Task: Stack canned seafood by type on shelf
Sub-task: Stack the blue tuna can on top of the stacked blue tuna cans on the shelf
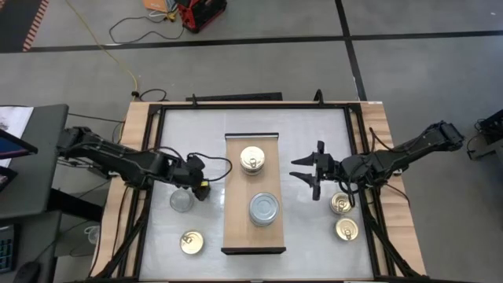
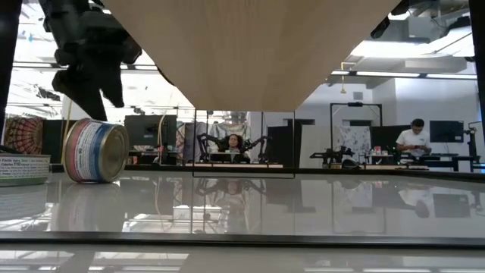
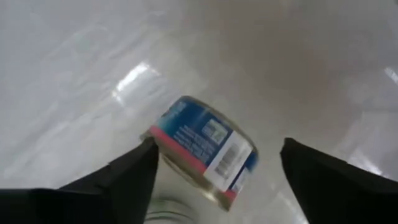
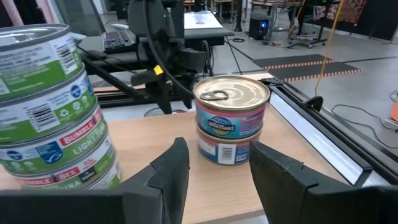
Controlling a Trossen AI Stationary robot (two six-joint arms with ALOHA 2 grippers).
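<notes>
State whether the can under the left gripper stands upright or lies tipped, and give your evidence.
Tipped. The blue-and-pink labelled can lies on its side between the open left gripper fingers; the low view shows it resting on its curved wall.

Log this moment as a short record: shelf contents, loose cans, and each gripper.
shelf: holds two stacks, gold-lid stack and silver-lid stack
loose cans left: blue-and-pink can under the left gripper, silver-lid can beside it, gold-lid can nearer the front edge
loose cans right: two gold-lid cans
left gripper: fingers open over the blue-and-pink can, which looks tilted
right gripper: open, empty, beside the shelf
</notes>
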